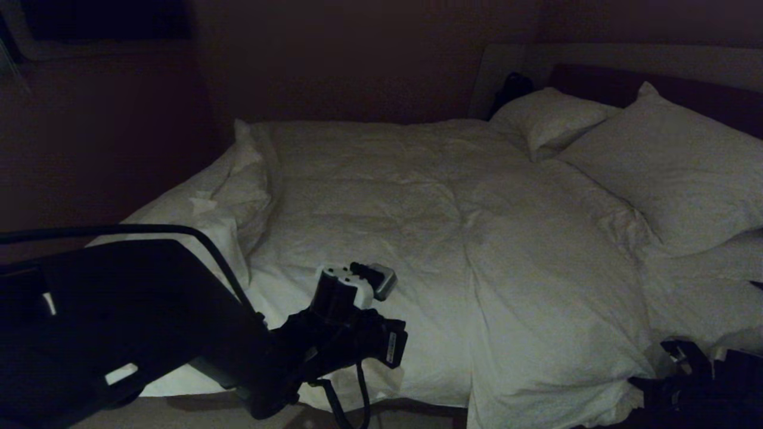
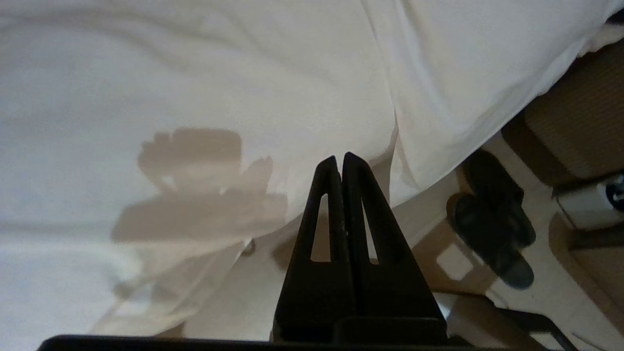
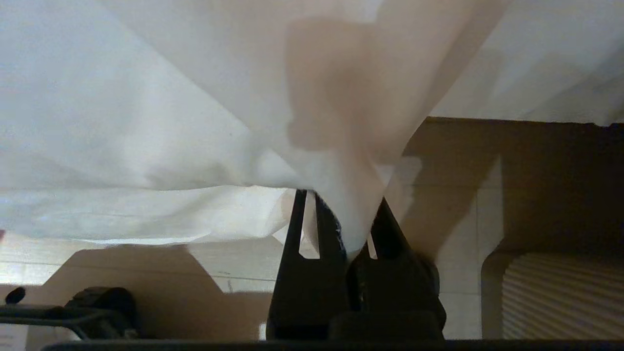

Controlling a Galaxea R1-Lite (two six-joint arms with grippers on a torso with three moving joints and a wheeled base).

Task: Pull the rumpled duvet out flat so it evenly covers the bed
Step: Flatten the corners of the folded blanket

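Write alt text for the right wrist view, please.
The right gripper is shut on a bunched fold of the white duvet, which fans out away from the jaws. Past the cloth's edge lies pale floor.

The duvet (image 1: 417, 238) is matt white cloth, puffy and finely creased, like the two pillows (image 1: 667, 161) at two o'clock. The left claw (image 2: 340, 163) and right claw (image 3: 348, 229) look like matt black plastic. The floor (image 3: 234, 273) below seems smooth pale tile; a ribbed beige rug (image 3: 560, 292) lies at four o'clock.
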